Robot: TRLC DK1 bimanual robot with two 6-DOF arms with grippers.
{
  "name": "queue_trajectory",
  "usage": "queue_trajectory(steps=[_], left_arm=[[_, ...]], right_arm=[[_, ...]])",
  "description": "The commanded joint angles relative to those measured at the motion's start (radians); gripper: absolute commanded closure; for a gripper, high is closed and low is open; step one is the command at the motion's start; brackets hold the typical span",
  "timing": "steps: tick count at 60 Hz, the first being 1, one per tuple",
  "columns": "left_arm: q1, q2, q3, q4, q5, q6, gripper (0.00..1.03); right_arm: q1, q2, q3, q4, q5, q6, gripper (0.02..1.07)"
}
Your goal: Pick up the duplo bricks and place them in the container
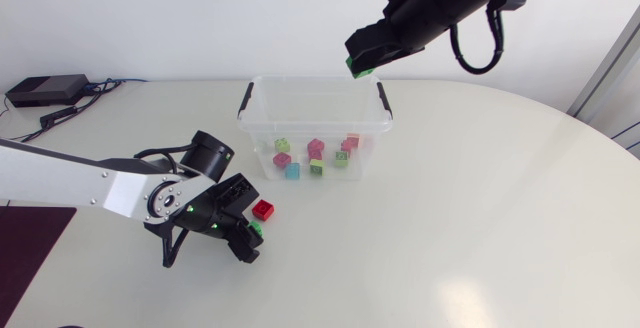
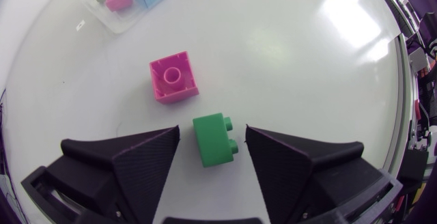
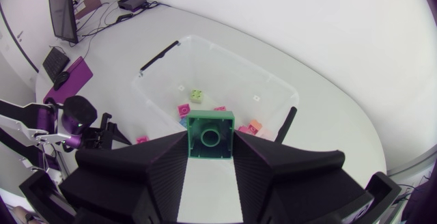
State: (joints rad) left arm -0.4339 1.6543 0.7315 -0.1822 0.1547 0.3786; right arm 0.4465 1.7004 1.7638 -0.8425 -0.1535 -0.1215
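A green duplo brick [image 2: 215, 138] lies on its side on the white table between the fingers of my left gripper [image 2: 213, 157], which is open, with a small gap on each side. Just ahead of it sits a red brick [image 2: 174, 77]. From above, the left gripper [image 1: 247, 236] is low at the green brick [image 1: 256, 228], and the red brick [image 1: 263, 209] is beside it, in front of the clear container [image 1: 310, 79]. Several coloured bricks [image 1: 316, 154] lie inside. My right gripper [image 1: 360, 65] hovers over the container's far right corner, shut on a second green brick [image 3: 210, 136].
A black box [image 1: 45, 90] with cables lies at the table's back left. The container [image 3: 225, 54] has black latch handles [image 1: 246, 99] at both ends. The table's rounded edge [image 1: 600, 133] curves along the right.
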Motion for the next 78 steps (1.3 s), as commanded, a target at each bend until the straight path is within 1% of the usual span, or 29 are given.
queue_trajectory(steps=[1,2,12,13,14,20,24,27,28,31,32,34,37,46,55,64,73,78], left_arm=[[-0.008,0.021,0.028,0.012,-0.004,-0.027,0.77],[-0.008,0.019,0.028,0.013,-0.004,-0.032,0.83],[-0.014,-0.047,0.014,0.009,-0.004,-0.029,0.84],[-0.014,-0.056,0.014,0.007,-0.004,-0.029,0.84],[-0.012,-0.062,0.014,0.006,-0.004,-0.029,0.84],[-0.009,-0.157,0.029,-0.059,-0.004,-0.024,0.85],[-0.005,-0.225,0.068,-0.117,-0.004,-0.023,0.85],[0.000,-0.264,0.103,-0.149,-0.003,-0.023,0.85],[0.003,-0.277,0.117,-0.160,-0.001,-0.023,0.85],[0.007,-0.301,0.152,-0.181,0.003,-0.024,0.85],[0.007,-0.303,0.157,-0.183,0.003,-0.024,0.85],[0.012,-0.318,0.194,-0.197,0.005,-0.027,0.85],[0.015,-0.323,0.229,-0.206,0.006,-0.032,0.85],[0.029,-0.275,0.365,-0.206,0.019,-0.067,0.84],[0.029,-0.197,0.460,-0.152,0.019,-0.129,0.84],[0.018,-0.119,0.510,-0.100,0.019,-0.147,0.84],[0.032,-0.008,0.574,-0.051,0.011,-0.173,0.84],[0.030,0.038,0.600,-0.026,-0.010,-0.173,0.84]], right_arm=[[-0.017,0.076,0.011,0.040,-0.015,-0.021,0.79],[-0.019,0.088,0.014,0.051,-0.018,-0.023,0.79],[-0.037,0.222,0.077,0.091,-0.031,-0.023,0.79],[-0.038,0.234,0.083,0.092,-0.031,-0.023,0.78],[-0.040,0.254,0.091,0.102,-0.031,-0.023,0.76],[-0.043,0.309,0.117,0.106,-0.029,-0.021,0.70],[-0.043,0.346,0.132,0.111,-0.026,-0.021,0.70],[-0.043,0.357,0.137,0.117,-0.024,-0.020,0.59],[-0.043,0.358,0.137,0.117,-0.024,-0.020,0.52],[-0.042,0.357,0.137,0.115,-0.023,-0.020,0.39],[-0.040,0.355,0.135,0.114,-0.024,-0.020,0.33],[-0.040,0.349,0.132,0.112,-0.023,-0.020,0.26],[-0.040,0.337,0.123,0.112,-0.021,-0.020,0.21],[-0.042,0.235,0.037,0.125,-0.021,-0.021,0.20],[-0.028,0.082,-0.119,0.160,-0.014,-0.026,0.20],[-0.020,-0.071,-0.279,0.189,0.019,-0.043,0.18],[-0.022,-0.226,-0.431,0.215,0.034,-0.050,0.17],[-0.017,-0.308,-0.537,0.235,0.046,-0.058,0.17]])
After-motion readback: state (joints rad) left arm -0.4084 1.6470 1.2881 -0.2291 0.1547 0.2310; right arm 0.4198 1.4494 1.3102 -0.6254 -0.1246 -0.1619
